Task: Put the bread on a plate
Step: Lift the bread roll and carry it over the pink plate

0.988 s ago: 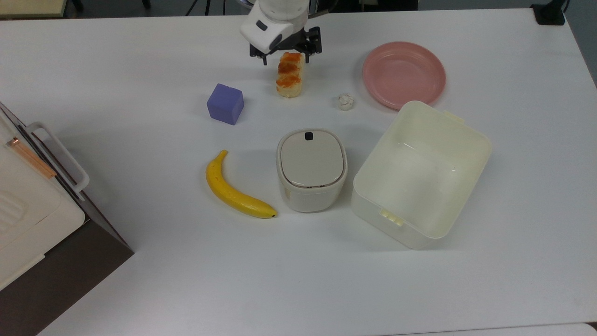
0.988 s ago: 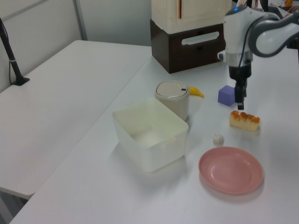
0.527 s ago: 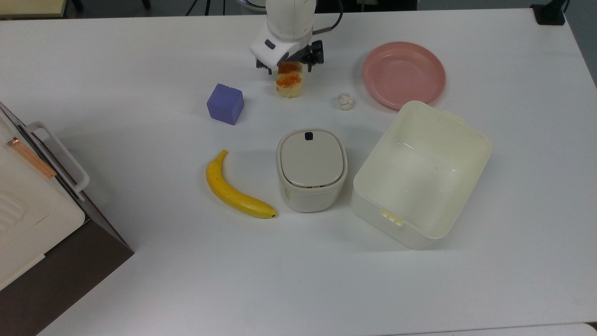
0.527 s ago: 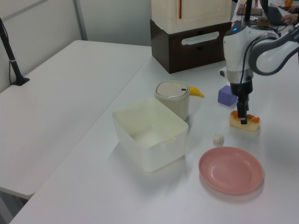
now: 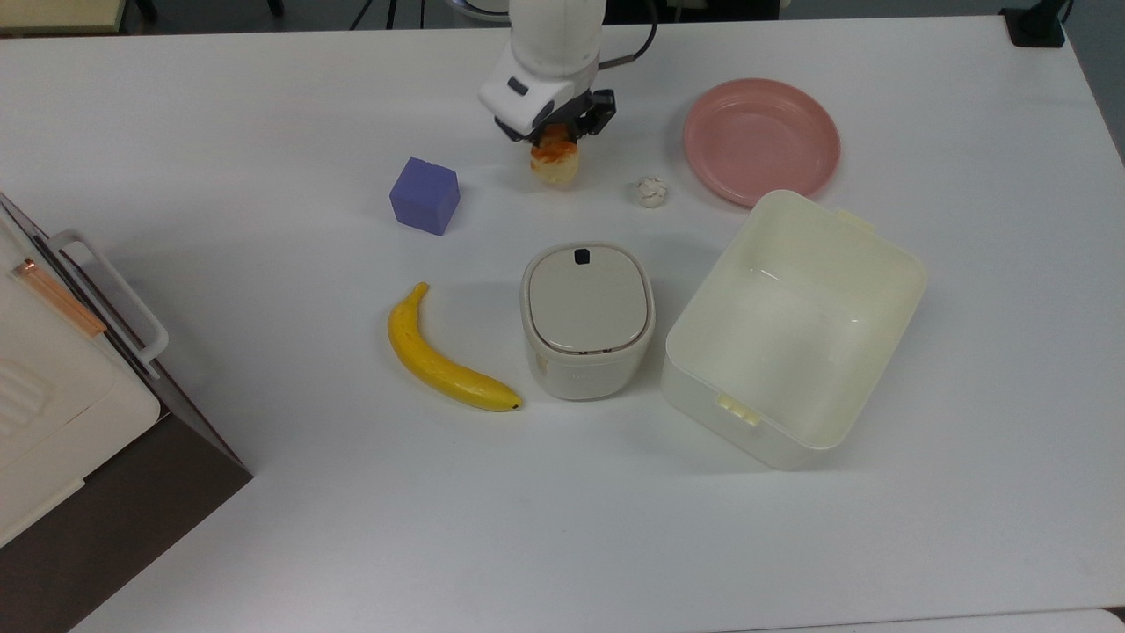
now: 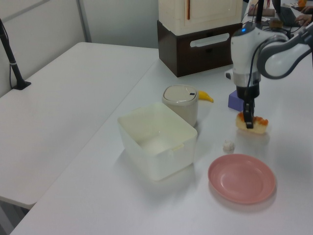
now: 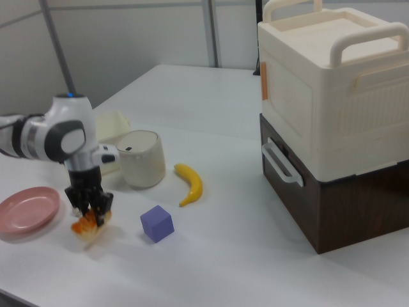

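Even, bright overhead light in all three views; white table near blown out in the top view, with a mild sheen. Shadows soft and short: faint grey patch under the cream tub and beside the lidded canister. Right view slightly soft, background walls dimmer than the tabletop

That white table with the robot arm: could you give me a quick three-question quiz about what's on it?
1. True or false: the bread already lies on the pink plate.
2. In the top view, what sits between bread and plate: A) banana B) small white ball C) purple cube?
3. What is the gripper positioned around?

Key:
1. False; the bread is still at the table, apart from the plate.
2. B.
3. The bread.
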`<move>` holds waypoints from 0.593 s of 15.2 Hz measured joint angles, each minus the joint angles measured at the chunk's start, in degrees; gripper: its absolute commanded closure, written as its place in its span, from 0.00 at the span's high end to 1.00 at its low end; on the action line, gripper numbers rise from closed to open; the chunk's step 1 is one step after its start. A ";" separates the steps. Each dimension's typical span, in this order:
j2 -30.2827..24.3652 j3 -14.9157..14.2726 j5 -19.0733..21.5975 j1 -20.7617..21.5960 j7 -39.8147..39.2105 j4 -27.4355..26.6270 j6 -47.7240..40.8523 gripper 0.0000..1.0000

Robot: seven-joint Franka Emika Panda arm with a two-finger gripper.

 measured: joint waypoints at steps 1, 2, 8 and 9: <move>-0.67 0.70 0.00 0.02 0.09 1.35 -1.31 0.41; -1.33 1.82 0.01 0.08 0.49 3.07 -2.72 0.41; -0.56 8.40 0.14 7.25 12.59 6.19 -3.21 0.46; 0.34 8.99 0.14 8.76 14.94 7.13 -3.21 0.49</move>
